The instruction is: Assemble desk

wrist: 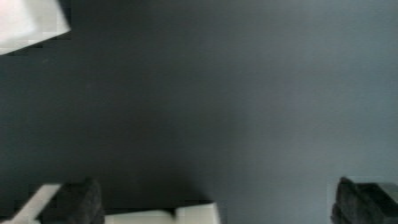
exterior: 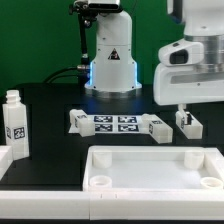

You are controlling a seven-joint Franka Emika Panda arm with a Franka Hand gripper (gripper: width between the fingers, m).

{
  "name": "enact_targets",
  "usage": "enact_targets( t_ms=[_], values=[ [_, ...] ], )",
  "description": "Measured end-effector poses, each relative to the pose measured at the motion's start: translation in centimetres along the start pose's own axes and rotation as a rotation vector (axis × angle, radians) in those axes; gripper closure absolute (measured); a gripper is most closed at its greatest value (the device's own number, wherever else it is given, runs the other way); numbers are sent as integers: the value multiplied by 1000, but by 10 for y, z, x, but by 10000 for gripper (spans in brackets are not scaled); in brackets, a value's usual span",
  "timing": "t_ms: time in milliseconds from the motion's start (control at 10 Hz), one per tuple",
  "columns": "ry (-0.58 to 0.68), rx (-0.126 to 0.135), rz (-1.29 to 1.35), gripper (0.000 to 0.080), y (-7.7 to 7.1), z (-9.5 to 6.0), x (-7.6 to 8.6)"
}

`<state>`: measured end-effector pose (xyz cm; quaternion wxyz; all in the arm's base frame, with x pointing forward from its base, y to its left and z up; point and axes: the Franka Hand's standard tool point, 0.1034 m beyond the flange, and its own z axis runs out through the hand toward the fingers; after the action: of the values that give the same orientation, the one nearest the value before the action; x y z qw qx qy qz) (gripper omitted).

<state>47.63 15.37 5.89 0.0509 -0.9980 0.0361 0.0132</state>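
In the exterior view, a white plastic peg leg with a black-and-white square tag (exterior: 14,117) stands upright on the black table (exterior: 50,100). It is well apart from the end effector (exterior: 182,106), far toward the exterior view's left.

Closer to the end effector, the thin flat white marker board (exterior: 112,123) lies on the table in front of the white robot base with a warning triangle (exterior: 110,55). A small white tagged block (exterior: 78,120) lies at the board's far end. A second white tagged block (exterior: 155,127) lies at the end nearer the end effector.

The white rimmed rectangular desk top (exterior: 150,153), tray-like with round corner sockets, lies in the foreground. It is below the end effector in the picture, nearer the camera, and apart from it.

At the exterior view's right, the end effector hangs just above another white tagged peg leg (exterior: 187,122) lying on the table.

In the wrist view, the end effector (wrist: 217,195) is spread wide, and its two dark fingers (wrist: 63,200) stand well apart with bare table between them. A white piece (wrist: 160,215) shows between them, nearer one finger and touching neither. Nothing is gripped.
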Motion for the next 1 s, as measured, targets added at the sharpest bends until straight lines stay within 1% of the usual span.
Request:
enact_targets(
  t_ms=[100, 200, 300, 400, 500, 600, 700, 900, 1000],
  values=[
    [-14, 0, 6, 151, 2, 0, 0],
    [-38, 6, 24, 151, 3, 0, -3],
    [-135, 34, 88, 151, 9, -2, -7],
    [-271, 46, 109, 151, 8, -3, -14],
    [-389, 59, 115, 151, 7, -6, -15],
    [-457, 65, 123, 151, 9, -8, -12],
    [-522, 48, 123, 151, 10, -8, -12],
    [-650, 53, 135, 151, 15, -6, -16],
    [-719, 47, 152, 151, 17, -4, -18]
  ],
)
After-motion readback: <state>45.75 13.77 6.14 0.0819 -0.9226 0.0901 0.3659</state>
